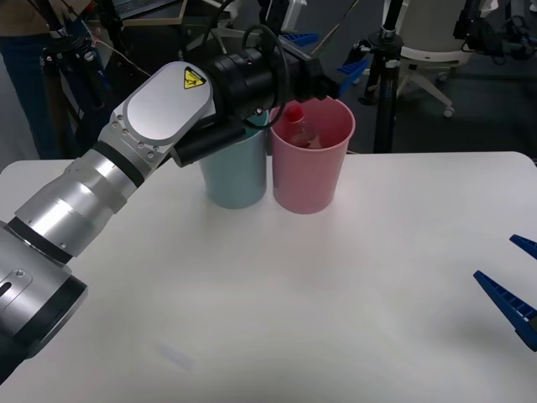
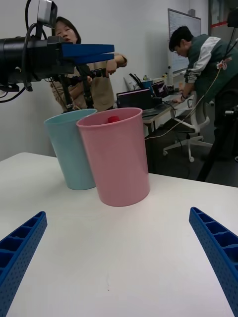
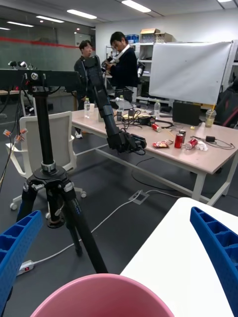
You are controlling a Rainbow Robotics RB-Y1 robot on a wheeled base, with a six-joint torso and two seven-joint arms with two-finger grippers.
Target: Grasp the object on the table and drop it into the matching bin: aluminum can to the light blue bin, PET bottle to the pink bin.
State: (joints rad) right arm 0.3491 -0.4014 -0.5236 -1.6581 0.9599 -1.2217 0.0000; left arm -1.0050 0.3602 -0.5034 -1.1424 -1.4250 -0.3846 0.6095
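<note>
The PET bottle (image 1: 295, 117) is inside the pink bin (image 1: 310, 180), its red cap near the rim and its clear body below. In the right wrist view only the red cap (image 2: 113, 119) peeks over the pink bin (image 2: 116, 163). My left arm reaches across the table, and its gripper (image 2: 91, 52) hangs open and empty just above the pink bin (image 3: 99, 297). The light blue bin (image 1: 235, 172) stands touching the pink one on its left. Low at the table's right edge, my right gripper (image 1: 495, 257) stands open and empty.
The white table (image 1: 294, 294) stretches bare in front of the bins. A black tripod (image 1: 386, 75) and an office chair stand on the floor behind the table's far edge. My left arm's silver forearm (image 1: 126, 159) spans the table's left part.
</note>
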